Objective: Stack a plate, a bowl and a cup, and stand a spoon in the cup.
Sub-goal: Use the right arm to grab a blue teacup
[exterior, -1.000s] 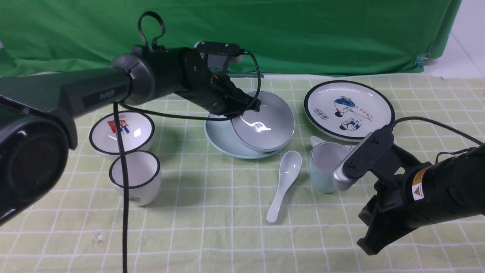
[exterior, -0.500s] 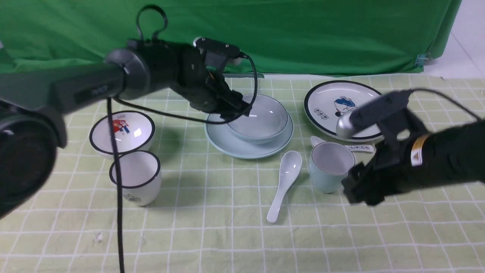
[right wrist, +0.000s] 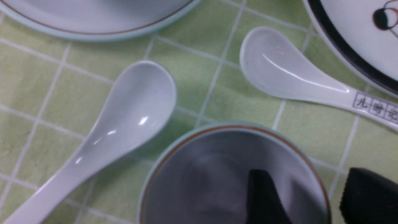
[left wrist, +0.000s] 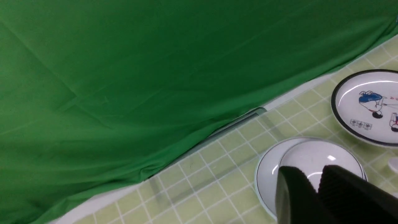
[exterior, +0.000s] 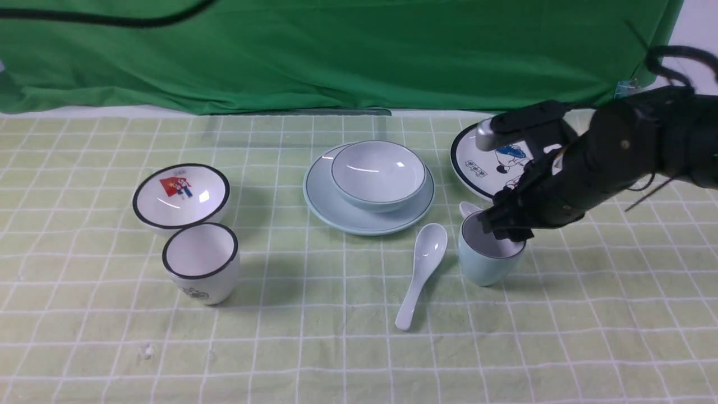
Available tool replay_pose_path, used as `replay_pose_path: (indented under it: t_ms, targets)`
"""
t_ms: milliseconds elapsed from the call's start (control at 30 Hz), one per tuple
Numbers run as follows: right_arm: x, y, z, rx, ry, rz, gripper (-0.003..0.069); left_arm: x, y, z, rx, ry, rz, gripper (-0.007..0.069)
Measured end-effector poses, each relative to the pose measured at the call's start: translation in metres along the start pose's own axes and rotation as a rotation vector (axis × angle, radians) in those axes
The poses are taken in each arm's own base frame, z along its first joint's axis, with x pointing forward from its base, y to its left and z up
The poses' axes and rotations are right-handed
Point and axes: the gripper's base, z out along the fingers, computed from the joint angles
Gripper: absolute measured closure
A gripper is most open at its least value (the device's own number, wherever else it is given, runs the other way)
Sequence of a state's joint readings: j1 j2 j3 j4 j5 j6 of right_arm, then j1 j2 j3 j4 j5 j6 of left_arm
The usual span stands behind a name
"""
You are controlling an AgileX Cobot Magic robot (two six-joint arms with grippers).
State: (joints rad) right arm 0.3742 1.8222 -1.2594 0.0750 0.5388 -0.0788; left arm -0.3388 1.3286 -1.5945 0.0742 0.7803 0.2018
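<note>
Small pale blue-green ceramic cup (right wrist: 199, 177) wall straddled by parted right tool (right wrist: 311, 189), shown by front and wrist views, gap of left tool (left wrist: 306, 170) narrow.

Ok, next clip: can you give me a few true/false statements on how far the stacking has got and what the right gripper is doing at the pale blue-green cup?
1. The bowl sits on the plate. True.
2. The cup is stacked in the bowl. False: it stands on the cloth, apart from the plate.
3. The right gripper straddles the cup's wall, one jaw inside and one outside. True.
4. The spoon stands in the cup. False: it lies flat on the cloth, just to the robot's left of the cup.
</note>
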Motion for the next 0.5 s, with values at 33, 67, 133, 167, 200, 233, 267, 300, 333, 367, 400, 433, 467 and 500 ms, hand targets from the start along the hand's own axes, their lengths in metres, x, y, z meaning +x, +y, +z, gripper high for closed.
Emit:
replay_pose_path:
  t_ms: [33, 67, 133, 167, 200, 233, 267, 300, 333, 367, 400, 433, 467, 500]
  targets:
    - [0.001, 0.000, 0.004, -0.001, 0.014, -0.016, 0.0344, 0.007, -0.001, -0.009, 0.002, 0.015, 0.000, 0.0592]
    - [0.003, 0.000, 0.007, -0.003, 0.030, -0.041, 0.0389, 0.015, -0.003, -0.020, 0.005, 0.030, -0.004, 0.0605]
    - [0.004, 0.000, 0.009, -0.005, 0.045, -0.071, 0.0440, 0.025, -0.005, -0.029, 0.008, 0.053, -0.006, 0.0615]
    - [0.005, 0.000, 0.008, -0.011, 0.074, -0.118, 0.0526, 0.043, -0.008, -0.043, 0.012, 0.088, -0.009, 0.0624]
    - [0.005, 0.000, 0.007, -0.012, 0.076, -0.128, 0.0547, 0.049, -0.009, -0.042, 0.016, 0.104, -0.009, 0.0624]
    - [0.003, 0.001, 0.002, -0.022, 0.103, -0.152, 0.0575, 0.069, -0.014, -0.053, 0.019, 0.138, -0.005, 0.0627]
    - [0.001, 0.001, 0.000, -0.024, 0.112, -0.160, 0.0575, 0.077, -0.015, -0.055, 0.020, 0.153, -0.003, 0.0628]
    - [-0.001, 0.002, -0.003, -0.029, 0.127, -0.172, 0.0574, 0.092, -0.018, -0.058, 0.020, 0.180, 0.005, 0.0630]
    - [-0.009, 0.002, -0.010, -0.031, 0.131, -0.183, 0.0574, 0.114, -0.023, -0.057, 0.023, 0.226, 0.018, 0.0631]
    - [-0.014, 0.003, -0.015, -0.034, 0.136, -0.192, 0.0574, 0.126, -0.026, -0.059, 0.022, 0.240, 0.024, 0.0631]
    - [-0.022, 0.003, -0.021, -0.035, 0.124, -0.201, 0.0574, 0.142, -0.030, -0.057, 0.024, 0.258, 0.028, 0.0631]
    - [-0.031, 0.006, -0.029, -0.037, 0.101, -0.218, 0.0574, 0.157, -0.034, -0.055, 0.026, 0.271, 0.027, 0.0631]
    - [-0.039, 0.009, -0.034, -0.037, 0.077, -0.233, 0.0574, 0.168, -0.037, -0.052, 0.027, 0.269, 0.025, 0.0631]
    - [-0.049, 0.014, -0.040, -0.037, 0.040, -0.250, 0.0574, 0.182, -0.041, -0.047, 0.032, 0.272, 0.020, 0.0631]
